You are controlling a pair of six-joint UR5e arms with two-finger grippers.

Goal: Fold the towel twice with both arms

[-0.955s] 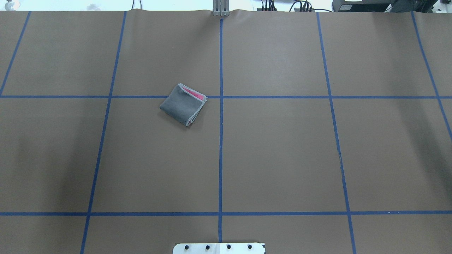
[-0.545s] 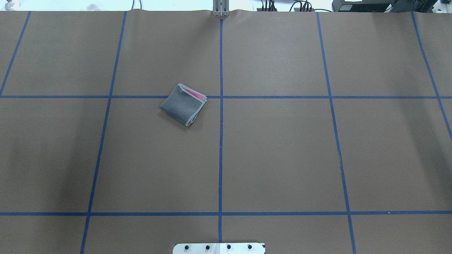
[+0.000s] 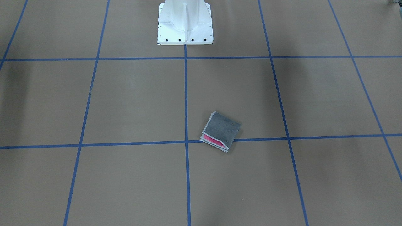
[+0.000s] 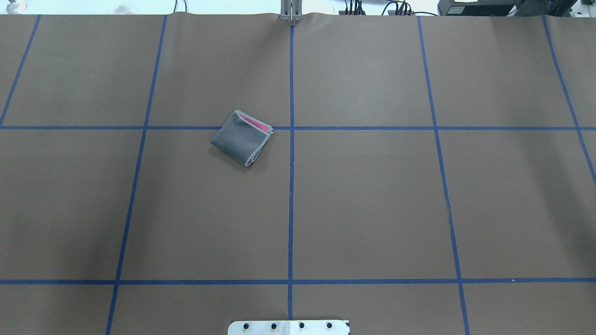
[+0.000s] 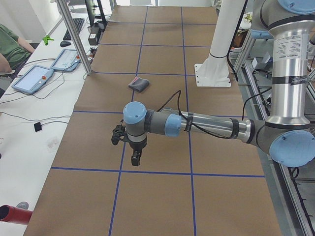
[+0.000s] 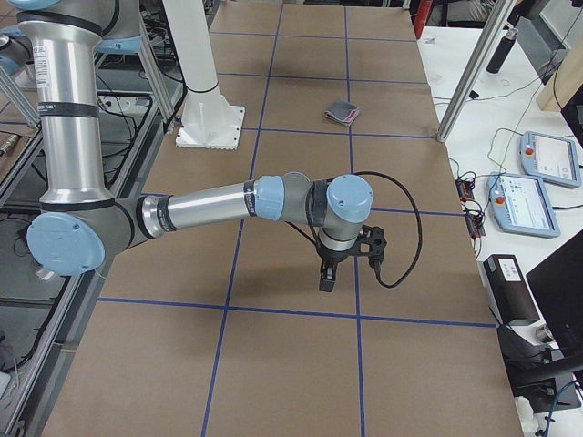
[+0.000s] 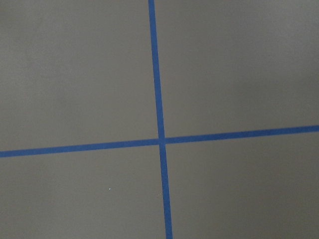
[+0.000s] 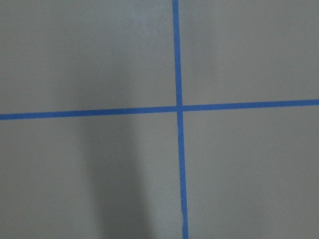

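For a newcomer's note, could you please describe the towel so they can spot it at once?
Take the brown table with blue tape lines. Overhead, just left of the centre line, the towel overlaps a cross line. It is a small folded square, grey outside, pink showing at its open edge.

Brown paper (image 4: 372, 209) covers the whole table, marked into large squares by blue tape lines (image 4: 290, 209), and a white bolted pedestal (image 3: 185, 22) stands on the table's near edge, midway along. Along the far side runs a white bench (image 5: 19, 147) with two teach pendants (image 5: 32, 78) lying flat, and a mouse (image 5: 64, 44) and a black keyboard (image 5: 76, 25) to their right. A person in a green shirt (image 5: 12, 46) sits at that bench.
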